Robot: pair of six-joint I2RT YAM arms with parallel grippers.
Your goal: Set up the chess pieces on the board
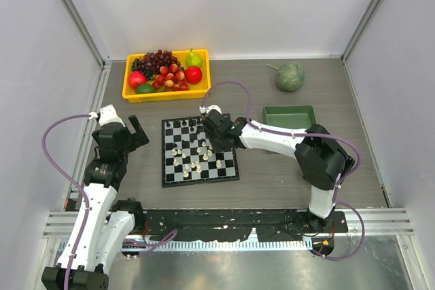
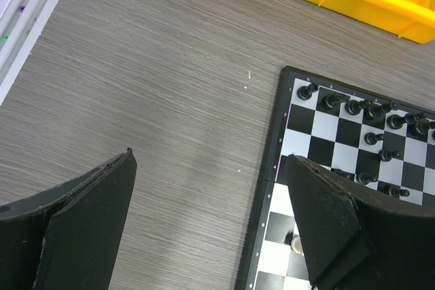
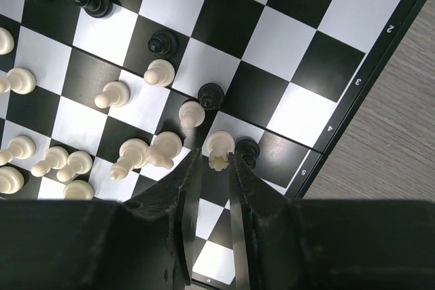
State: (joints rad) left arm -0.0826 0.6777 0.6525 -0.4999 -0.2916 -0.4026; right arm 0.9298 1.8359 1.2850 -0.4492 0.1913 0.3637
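Left end effector [image 2: 211, 159] spread wide — right arm [image 1: 272, 137] stretched leftward, right end effector [image 3: 215, 157] narrowed to a slim gap

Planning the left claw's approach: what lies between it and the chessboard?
Only bare table separates the left claw from the chessboard, shown in the top external view.

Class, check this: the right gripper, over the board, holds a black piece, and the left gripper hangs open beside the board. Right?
One error: the right gripper holds no piece yet; its fingers are part open around a white one, as the right wrist view shows. It is over the board, and the left gripper does hang open beside the board.
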